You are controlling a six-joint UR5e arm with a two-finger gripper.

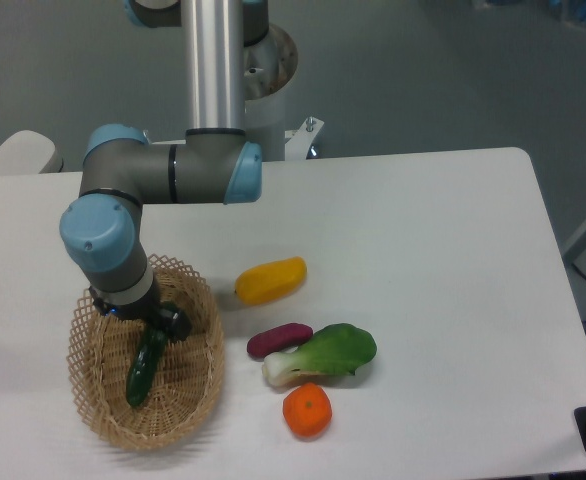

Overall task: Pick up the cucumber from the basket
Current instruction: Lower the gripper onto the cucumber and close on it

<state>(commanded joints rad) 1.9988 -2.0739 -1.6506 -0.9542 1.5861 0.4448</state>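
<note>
While the arm bends down over the basket (103,415), I see the claw (159,322) at the cucumber's (145,366) twelve-o'clock end; the wrist hides its fingers, so I cannot tell their spread.

Single arm descends from a vertical silver column at the rear left of the table. A grey horizontal link with blue joint caps runs leftward from the column base; the wrist section turns downward from its left end, toward the front-left corner. The gripper (151,325) points down and slightly toward the front edge. Its dark fingers are largely hidden beneath the wrist housing; whether they stand apart or closed cannot be determined. Only one arm is present.
</note>
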